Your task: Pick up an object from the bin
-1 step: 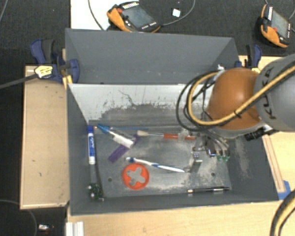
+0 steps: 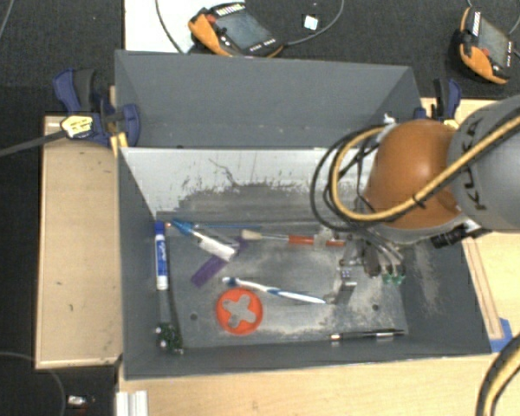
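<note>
Grey metal bin (image 2: 243,360), floor scuffed, a few loose things scattered around an orange disc (image 2: 240,310) marked with a grey cross. Up and right of the disc, the arm (image 2: 494,180) with orange wrist cover (image 2: 412,176) and looped cables. Right of the disc, below that cover, the gripper (image 2: 345,286), low over the bin floor; spread or pressed together, cannot tell. Just above the disc and running right, a blue-and-white toothbrush (image 2: 273,292) lying flat, right end at the gripper's tip, touching or apart unclear. Left of the disc, along the wall, a blue-and-white marker (image 2: 161,258). Further above the disc, a slim orange-handled brush (image 2: 295,240). Lower right of the disc, a black pen (image 2: 364,336). Up-left of the disc, a small purple piece (image 2: 208,271).
</note>
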